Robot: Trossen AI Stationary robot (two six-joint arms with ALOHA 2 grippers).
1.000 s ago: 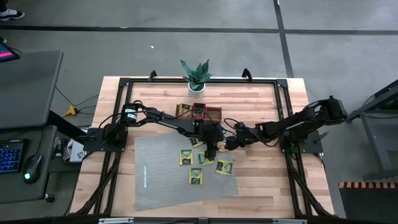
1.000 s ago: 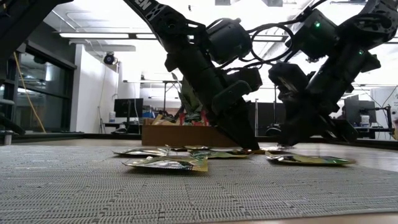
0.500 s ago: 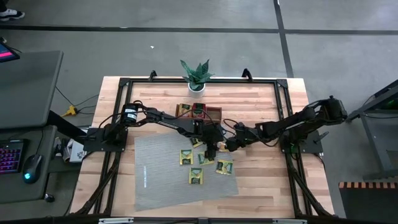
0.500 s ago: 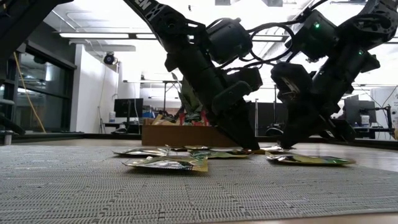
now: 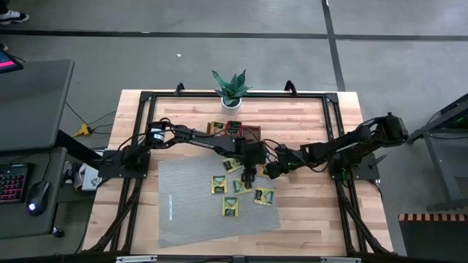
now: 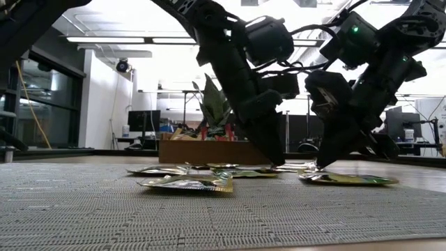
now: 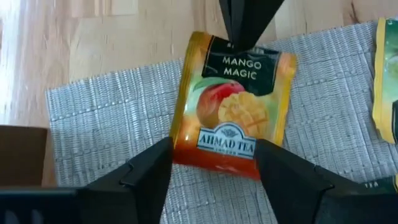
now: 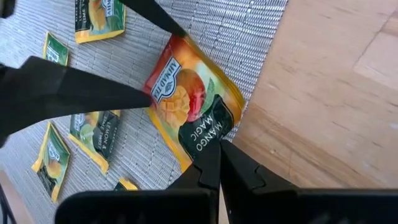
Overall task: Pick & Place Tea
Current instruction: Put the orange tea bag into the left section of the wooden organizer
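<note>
Since a second ago the left arm has drawn back a little from the mat toward the wooden tray [image 5: 234, 130], and the right gripper [image 8: 210, 167] has closed its fingers onto one edge of the mango sachet [image 8: 193, 102]. That sachet lies at the mat's [image 5: 190, 212] corner nearest the tray, its dark label end pinched by the right gripper. The left gripper [image 7: 214, 163] hovers just over the same sachet with its jaws spread wide on either side and holds nothing. Other sachets [image 5: 231, 207] lie on the mat farther from the tray. The step in hand looks like the place. The next move likely calls for the right gripper to let go and back off, with the sachet left on the mat, then the left arm to go to the tray.
</note>
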